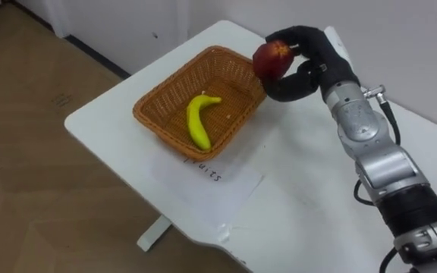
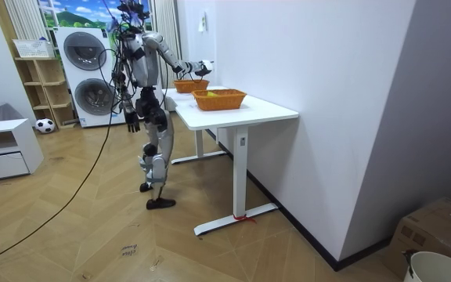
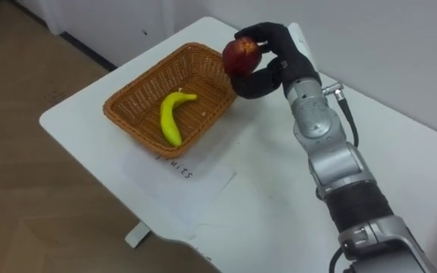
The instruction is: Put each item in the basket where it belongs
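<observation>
A red apple (image 1: 271, 59) is gripped in my right hand (image 1: 315, 61), thumb below and fingers curled over the top. It hangs just above the far right rim of a wicker basket (image 1: 152, 120) on the white table (image 1: 302, 205). A yellow banana (image 1: 198, 121) lies inside that basket. In the room view I stand at the table's long side with my right hand (image 2: 203, 66) stretched out over the baskets, while my left hand (image 2: 132, 123) hangs by my side.
A paper label (image 1: 207, 173) lies on the table in front of the basket. The table's left edge and corner (image 1: 70, 120) drop to the wooden floor. A second wicker basket (image 2: 219, 99) stands further along the table. A wall runs behind the table.
</observation>
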You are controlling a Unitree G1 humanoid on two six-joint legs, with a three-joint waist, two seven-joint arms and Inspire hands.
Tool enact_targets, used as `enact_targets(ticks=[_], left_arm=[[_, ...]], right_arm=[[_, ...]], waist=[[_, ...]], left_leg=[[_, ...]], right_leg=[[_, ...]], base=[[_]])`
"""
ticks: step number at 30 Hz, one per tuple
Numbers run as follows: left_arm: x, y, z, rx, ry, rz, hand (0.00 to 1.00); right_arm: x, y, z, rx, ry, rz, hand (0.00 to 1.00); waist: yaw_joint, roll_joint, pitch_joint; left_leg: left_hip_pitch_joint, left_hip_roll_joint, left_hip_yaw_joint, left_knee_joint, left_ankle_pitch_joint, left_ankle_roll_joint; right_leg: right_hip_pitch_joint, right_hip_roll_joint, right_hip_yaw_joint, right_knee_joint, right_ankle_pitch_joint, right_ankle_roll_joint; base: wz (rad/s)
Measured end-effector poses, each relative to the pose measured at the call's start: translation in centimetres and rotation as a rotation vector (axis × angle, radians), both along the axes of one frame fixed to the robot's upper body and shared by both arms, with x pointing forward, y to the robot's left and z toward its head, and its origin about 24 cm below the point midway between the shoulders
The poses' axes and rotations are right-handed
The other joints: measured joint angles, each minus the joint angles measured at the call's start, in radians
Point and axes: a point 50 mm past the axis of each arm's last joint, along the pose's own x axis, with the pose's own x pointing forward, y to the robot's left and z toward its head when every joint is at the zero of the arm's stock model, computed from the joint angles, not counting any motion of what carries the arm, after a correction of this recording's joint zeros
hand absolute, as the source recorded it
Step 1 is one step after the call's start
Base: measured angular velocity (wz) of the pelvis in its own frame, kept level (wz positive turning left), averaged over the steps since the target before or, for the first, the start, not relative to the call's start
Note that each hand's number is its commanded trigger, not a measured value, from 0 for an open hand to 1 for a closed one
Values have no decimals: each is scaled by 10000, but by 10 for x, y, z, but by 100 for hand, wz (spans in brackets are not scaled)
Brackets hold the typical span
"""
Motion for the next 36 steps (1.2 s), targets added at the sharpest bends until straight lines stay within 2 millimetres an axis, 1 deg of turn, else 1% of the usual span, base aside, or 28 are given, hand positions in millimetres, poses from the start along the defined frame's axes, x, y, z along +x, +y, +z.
enact_targets(ticks=[1, 4, 7, 10, 14, 16, 17, 18, 19, 20, 21, 22, 23, 24, 36], left_arm=[[0, 0, 0, 2, 2, 13, 0], [0, 0, 0, 26, 45, 12, 0], [-1, 1, 0, 51, 82, 22, 0], [-1, 1, 0, 51, 109, 30, 0], [0, 1, 0, 87, 48, 40, 0], [-1, 1, 0, 118, 54, 53, 0], [-1, 1, 0, 118, 55, 55, 0], [-1, 1, 0, 117, 46, 52, 0], [0, 1, 0, 118, 34, 48, 0], [0, 1, 0, 120, 32, 47, 0], [0, 1, 0, 120, 35, 48, 0], [-1, 1, 0, 119, 52, 52, 0], [-1, 1, 0, 119, 58, 58, 0], [-2, 1, 0, 112, 64, 82, 0], [0, 1, 0, 114, 11, 94, 0]], right_arm=[[0, 0, -1, -38, 92, -6, 100], [0, 1, -2, -67, 230, 107, 100], [-1, 4, -4, -148, 354, 307, 100], [-2, 9, -7, -257, 470, 557, 100], [-2, 11, -9, -293, 597, 608, 100], [-3, 15, -11, -437, 703, 785, 98], [-4, 16, -12, -451, 729, 821, 89], [-4, 17, -12, -449, 759, 836, 75], [-4, 17, -12, -485, 755, 839, 67], [-4, 17, -12, -491, 753, 839, 53], [-4, 17, -12, -500, 755, 837, 26], [-4, 17, -13, -489, 772, 833, 16], [-4, 17, -13, -489, 771, 834, 2], [-4, 17, -13, -490, 770, 832, 0], [-4, 17, -13, -439, 763, 777, 0]], waist=[[77, 24, 17], [200, 90, 62], [366, 99, 66], [422, 112, 74], [671, 133, 84], [742, 137, 87], [765, 137, 87], [825, 136, 86], [902, 128, 81], [912, 122, 77], [928, 107, 67], [929, 104, 66], [936, 104, 65], [944, 103, 65], [937, 67, 41]], left_leg=[[26, -28, -1, -3, 12, 20], [57, -57, 2, -13, 15, 51], [41, -58, 9, -17, 13, 58], [48, -56, 8, -3, 16, 62], [35, -42, 6, -17, 16, 63], [29, -44, -6, -22, 14, 66], [27, -46, -7, -22, 11, 70], [18, -51, -11, -21, 9, 74], [6, -51, -12, -22, 8, 74], [-3, -51, -13, -22, 8, 74], [-31, -51, -29, -18, 8, 74], [-46, -54, -57, -11, 9, 74], [-47, -55, -59, -11, 9, 74], [-48, -54, -59, -12, 9, 74], [-26, -52, -57, -5, 9, 74]], right_leg=[[36, -44, -124, 11, -5, 9], [29, -109, -139, 162, -35, 57], [0, -109, -137, 174, -35, 57], [8, -109, -147, 192, -35, 57], [-59, -118, -151, 267, -35, 57], [-83, -131, -149, 315, -35, 57], [-84, -133, -151, 315, -35, 57], [-90, -136, -151, 315, -35, 57], [-102, -138, -156, 315, -35, 57], [-110, -138, -156, 315, -35, 57], [-123, -137, -169, 315, -35, 57], [-122, -137, -187, 315, -35, 57], [-118, -137, -188, 316, -35, 57], [-113, -137, -186, 316, -35, 57], [-70, -140, -200, 318, -35, 57]], base=[[5], [5], [0], [0], [-2], [0], [0], [0], [0], [3], [6], [7], [6], [0], [0]])
